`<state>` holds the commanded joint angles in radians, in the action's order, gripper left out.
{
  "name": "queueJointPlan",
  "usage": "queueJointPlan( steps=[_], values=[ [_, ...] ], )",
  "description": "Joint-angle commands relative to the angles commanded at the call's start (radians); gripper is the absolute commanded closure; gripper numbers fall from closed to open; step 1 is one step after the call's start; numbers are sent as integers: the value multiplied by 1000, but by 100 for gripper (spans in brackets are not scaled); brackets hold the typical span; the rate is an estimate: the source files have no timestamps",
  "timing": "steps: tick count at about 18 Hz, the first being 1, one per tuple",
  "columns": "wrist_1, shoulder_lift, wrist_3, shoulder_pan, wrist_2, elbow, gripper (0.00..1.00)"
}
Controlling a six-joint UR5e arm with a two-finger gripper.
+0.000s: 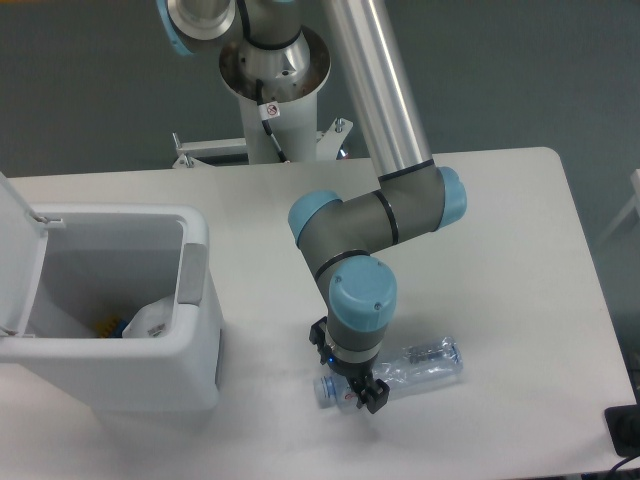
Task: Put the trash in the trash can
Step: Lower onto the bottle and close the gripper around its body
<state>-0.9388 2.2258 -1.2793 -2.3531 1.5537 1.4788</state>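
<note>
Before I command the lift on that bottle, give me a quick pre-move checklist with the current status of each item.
1. End effector is at the water bottle, near its capped end: ok.
2. Fingers firmly closed on the bottle: cannot tell, the wrist hides the contact.
3. Bottle lying flat on the table, not upright: ok, so expect it to hang sideways when lifted.
4. Trash can lid swung open: ok.
5. Room inside the can: ok, though some white and blue-yellow items already lie at the bottom.
6. Path from bottle to can free of other objects on the table: ok, nothing visible between them.
</note>
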Motion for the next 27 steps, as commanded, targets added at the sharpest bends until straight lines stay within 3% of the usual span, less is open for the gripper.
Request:
queueJointPlan(
  steps=[9, 17, 24, 27],
  values=[
    [-3, -12, 2, 9, 26, 3, 63],
    [-12, -86, -8, -38, -3, -3, 68],
    [-17, -173, 2, -92, -234, -61, 68],
    [-14, -221, 90, -112, -369, -72, 72]
  ],
)
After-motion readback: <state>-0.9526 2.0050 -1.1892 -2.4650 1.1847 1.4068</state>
